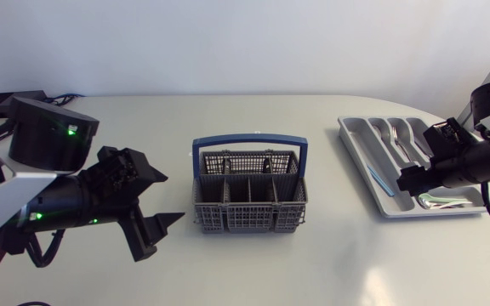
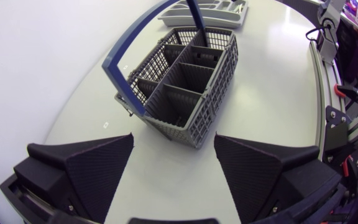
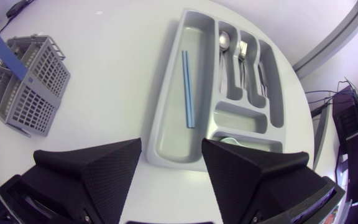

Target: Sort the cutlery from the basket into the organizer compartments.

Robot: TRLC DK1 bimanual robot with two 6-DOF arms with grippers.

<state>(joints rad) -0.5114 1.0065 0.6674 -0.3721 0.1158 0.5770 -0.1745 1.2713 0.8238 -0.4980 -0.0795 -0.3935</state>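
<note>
Grippers on both arms are gaping wide and gripping nothing. Nearest, at the lower left of the frame, the left gripper is pointing toward the middle of the desk, just short of the basket. The basket, grey mesh with a blue handle standing upright, is sitting at the centre of the frame. In the left wrist view it is lying ahead of the gripper's fingers. Farther back, at the right of the frame, the right gripper is hovering over the near end of the grey organizer. In the right wrist view a pale blue stick is lying in the organizer's long side compartment. A spoon and forks are resting in the narrow compartments beside it.
</note>
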